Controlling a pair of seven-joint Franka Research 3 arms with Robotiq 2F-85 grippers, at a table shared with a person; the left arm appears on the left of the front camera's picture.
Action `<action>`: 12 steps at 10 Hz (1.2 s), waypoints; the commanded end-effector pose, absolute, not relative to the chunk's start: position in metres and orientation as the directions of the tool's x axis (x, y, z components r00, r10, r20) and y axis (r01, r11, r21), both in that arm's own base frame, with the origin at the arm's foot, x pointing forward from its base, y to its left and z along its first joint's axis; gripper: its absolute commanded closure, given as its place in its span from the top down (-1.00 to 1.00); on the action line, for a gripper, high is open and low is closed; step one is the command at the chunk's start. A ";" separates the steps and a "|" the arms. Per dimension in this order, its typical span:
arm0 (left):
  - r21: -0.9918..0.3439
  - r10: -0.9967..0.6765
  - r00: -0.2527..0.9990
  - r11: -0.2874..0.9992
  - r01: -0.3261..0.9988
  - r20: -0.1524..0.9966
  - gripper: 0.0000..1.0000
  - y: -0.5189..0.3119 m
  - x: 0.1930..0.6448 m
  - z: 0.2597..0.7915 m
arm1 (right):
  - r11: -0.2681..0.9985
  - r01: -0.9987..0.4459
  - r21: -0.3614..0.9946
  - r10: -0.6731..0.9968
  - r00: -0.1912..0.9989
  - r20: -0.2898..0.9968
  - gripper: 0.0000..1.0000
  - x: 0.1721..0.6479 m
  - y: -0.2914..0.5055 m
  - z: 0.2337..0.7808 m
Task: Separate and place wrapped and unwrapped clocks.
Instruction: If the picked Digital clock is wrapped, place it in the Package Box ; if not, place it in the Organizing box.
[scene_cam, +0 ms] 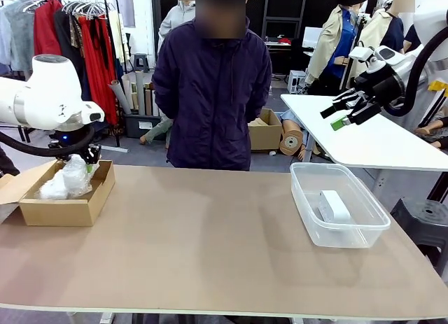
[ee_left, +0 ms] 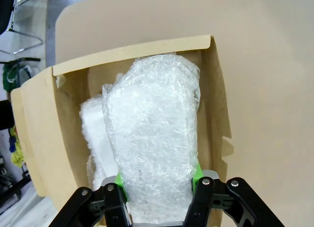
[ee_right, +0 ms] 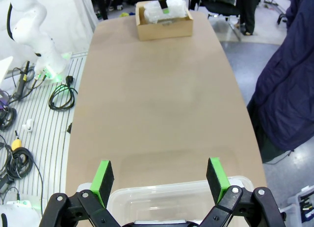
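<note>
Left gripper (ee_left: pixel 159 188) is clamped on a whitish bubble-wrapped oblong bundle (ee_left: pixel 154 143), holding it over the open brown cardboard box (scene_cam: pixel 66 208) at the table's left end; a second wrapped bundle (ee_left: pixel 95 134) lies inside beside it. Right gripper (ee_right: pixel 159 175) hangs spread wide, holding nothing, above the clear plastic tub (scene_cam: pixel 339 229), where the bare white rounded plastic clock (scene_cam: pixel 334 205) rests
</note>
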State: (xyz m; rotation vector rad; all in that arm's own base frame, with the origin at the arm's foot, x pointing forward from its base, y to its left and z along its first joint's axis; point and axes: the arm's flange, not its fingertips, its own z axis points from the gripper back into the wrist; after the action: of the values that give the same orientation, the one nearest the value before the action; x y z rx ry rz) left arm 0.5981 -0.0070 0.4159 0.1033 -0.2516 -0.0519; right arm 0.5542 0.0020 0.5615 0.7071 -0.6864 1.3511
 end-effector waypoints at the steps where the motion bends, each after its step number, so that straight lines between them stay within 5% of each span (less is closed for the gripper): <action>1: 0.096 -0.042 0.970 0.995 0.019 0.240 -1.00 -0.012 0.600 0.409 | 0.081 -0.995 0.050 0.612 0.089 0.785 1.00 0.553 0.003 0.563; 12: 0.040 -0.032 0.980 0.999 0.025 0.195 -1.00 -0.015 0.606 0.373 | 0.081 -0.995 0.050 0.612 0.089 0.785 1.00 0.553 0.003 0.563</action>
State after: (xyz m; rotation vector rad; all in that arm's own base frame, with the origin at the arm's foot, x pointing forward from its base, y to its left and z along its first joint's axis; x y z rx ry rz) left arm 0.6034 -0.0173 0.3706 0.0602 -0.1857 -0.0208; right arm 0.5542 0.0021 0.5615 0.7071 -0.6864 1.3511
